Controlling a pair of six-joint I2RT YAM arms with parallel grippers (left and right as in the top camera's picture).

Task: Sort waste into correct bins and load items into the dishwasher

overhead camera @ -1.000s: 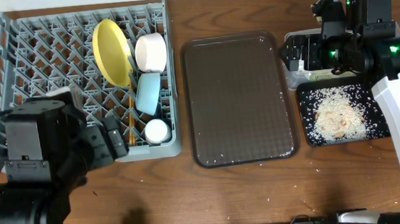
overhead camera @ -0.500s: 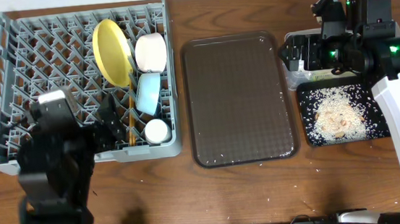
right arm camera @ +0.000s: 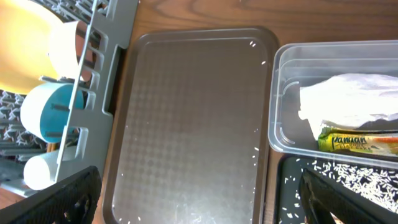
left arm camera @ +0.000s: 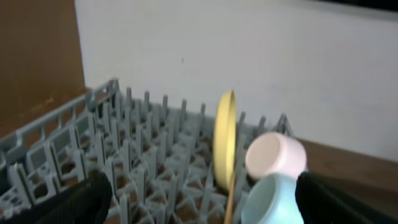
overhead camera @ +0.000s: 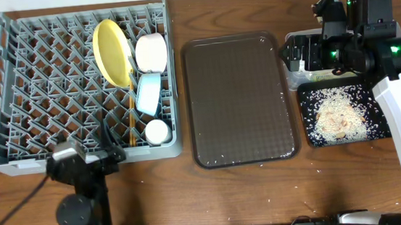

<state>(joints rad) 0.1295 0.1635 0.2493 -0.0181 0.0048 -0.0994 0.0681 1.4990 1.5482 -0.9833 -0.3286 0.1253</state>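
Observation:
The grey dishwasher rack (overhead camera: 45, 82) holds an upright yellow plate (overhead camera: 111, 52), a white bowl (overhead camera: 151, 52), a light-blue bowl (overhead camera: 148, 93), a small cup (overhead camera: 157, 132) and chopsticks (overhead camera: 132, 117). My left gripper (overhead camera: 111, 154) is open and empty at the rack's front wall, facing the plate (left arm camera: 225, 140) and the bowls. My right gripper (right arm camera: 199, 202) is open and empty, above the gap between the brown tray and the bins. The clear tub (right arm camera: 286, 93) holds a white napkin (right arm camera: 351, 99) and a wrapper (right arm camera: 357, 142). Rice (overhead camera: 335, 111) lies in the black tray (overhead camera: 384, 131).
A flat brown serving tray (overhead camera: 239, 98) lies between the rack and the bins, with a few stray grains on it. More grains are scattered on the wooden table along its front edge. The right arm covers most of the clear tub in the overhead view.
The left arm has come down and turned at the rack's front wall, its gripper still open. The right arm has not moved.

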